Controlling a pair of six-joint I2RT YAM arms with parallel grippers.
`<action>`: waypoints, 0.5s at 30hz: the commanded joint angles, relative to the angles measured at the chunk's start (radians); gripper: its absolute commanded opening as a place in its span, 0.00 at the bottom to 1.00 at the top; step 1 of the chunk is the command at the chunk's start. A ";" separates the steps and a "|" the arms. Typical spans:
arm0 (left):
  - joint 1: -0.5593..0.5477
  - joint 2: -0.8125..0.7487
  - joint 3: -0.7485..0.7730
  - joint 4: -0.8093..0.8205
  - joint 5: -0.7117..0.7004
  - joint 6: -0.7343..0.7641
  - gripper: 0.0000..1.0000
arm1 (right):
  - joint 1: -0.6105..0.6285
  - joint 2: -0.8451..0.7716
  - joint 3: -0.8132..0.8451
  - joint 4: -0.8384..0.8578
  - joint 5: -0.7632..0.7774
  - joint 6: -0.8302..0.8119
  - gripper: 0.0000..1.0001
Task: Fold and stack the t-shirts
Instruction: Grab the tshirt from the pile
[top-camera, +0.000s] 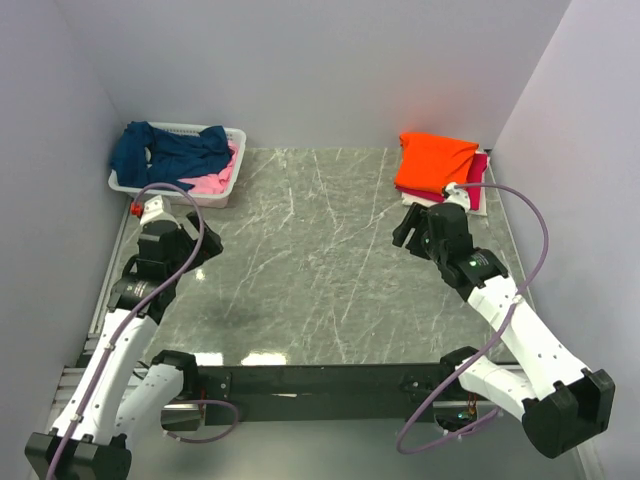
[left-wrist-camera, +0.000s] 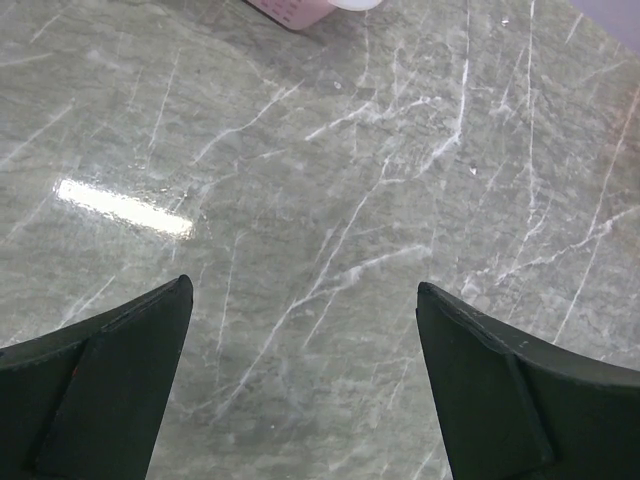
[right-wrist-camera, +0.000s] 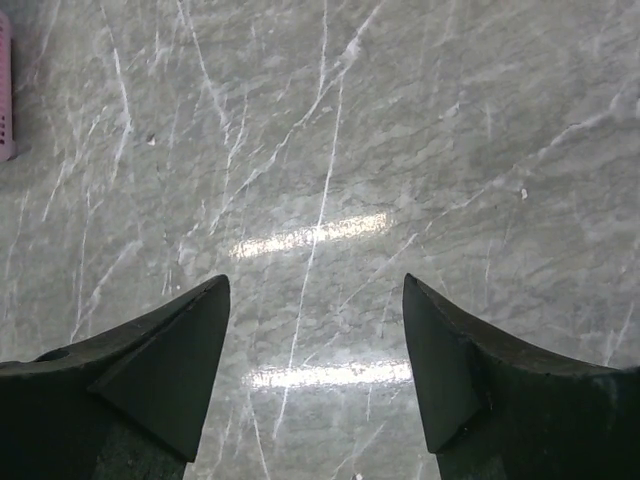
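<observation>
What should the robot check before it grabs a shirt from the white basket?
1. Left gripper open and empty: ok.
2. Right gripper open and empty: ok.
3. Dark navy t-shirt lying on top in the white plastic lattice basket: ok.
4. Bare grey marble table between the arms for folding: ok.
5. Folded orange t-shirt lying flat at far right, on the magenta t-shirt: ok.
6. More shirts hidden under the pale pink t-shirt: cannot tell.
</observation>
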 joint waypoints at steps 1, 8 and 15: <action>-0.003 0.042 0.058 0.048 -0.040 0.018 0.99 | 0.007 -0.031 -0.003 -0.012 0.056 -0.006 0.76; -0.003 0.236 0.188 0.131 -0.008 0.076 0.99 | 0.005 -0.018 0.002 -0.020 0.069 0.025 0.76; 0.018 0.529 0.438 0.209 -0.051 0.134 0.99 | 0.008 0.093 0.067 0.017 0.066 0.056 0.76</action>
